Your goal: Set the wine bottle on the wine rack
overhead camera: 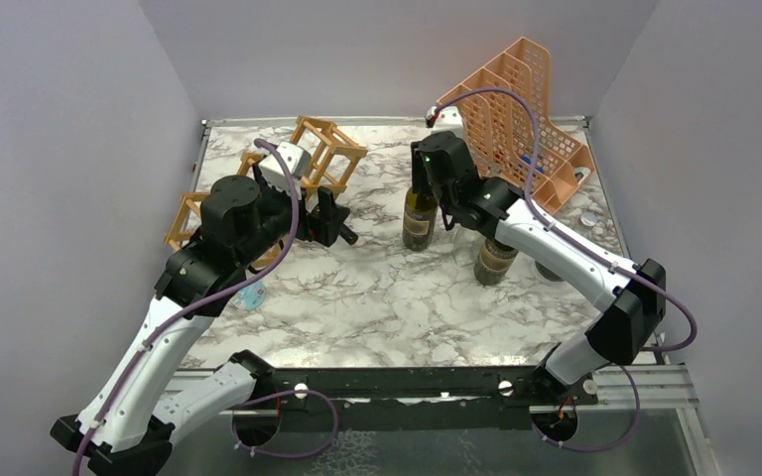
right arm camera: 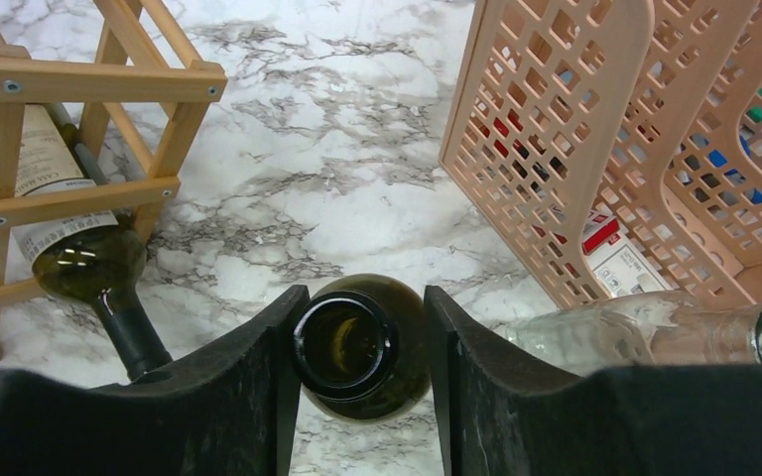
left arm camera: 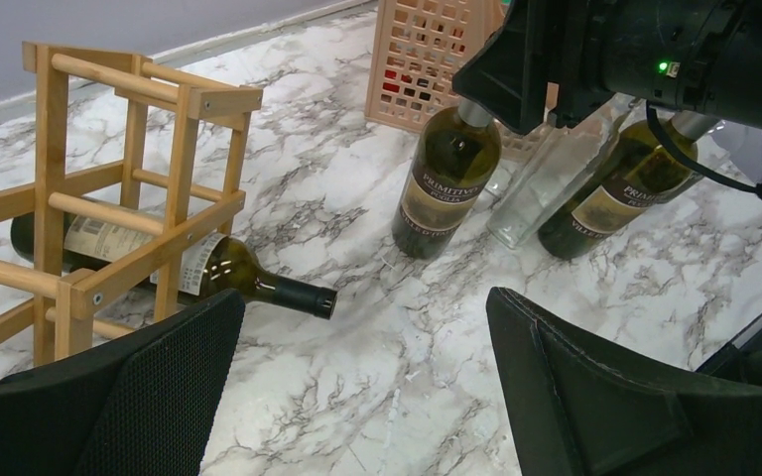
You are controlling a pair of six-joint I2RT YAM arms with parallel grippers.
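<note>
A dark green wine bottle point(overhead camera: 418, 213) stands upright mid-table, its open mouth point(right arm camera: 345, 342) seen from above in the right wrist view. My right gripper point(right arm camera: 362, 297) straddles its neck: the left finger touches the rim, and a narrow gap remains at the right finger. The light wooden wine rack point(overhead camera: 327, 149) lies tilted at the back left, and another green bottle point(left arm camera: 218, 266) rests in one of its cells, neck sticking out. My left gripper point(left arm camera: 365, 297) hovers wide open and empty over bare marble just right of the rack point(left arm camera: 129, 213).
A peach mesh file holder point(overhead camera: 516, 99) leans at the back right. A clear glass bottle point(left arm camera: 551, 178) and a second upright green bottle point(overhead camera: 494, 260) stand close beneath my right arm. The table has walls on three sides.
</note>
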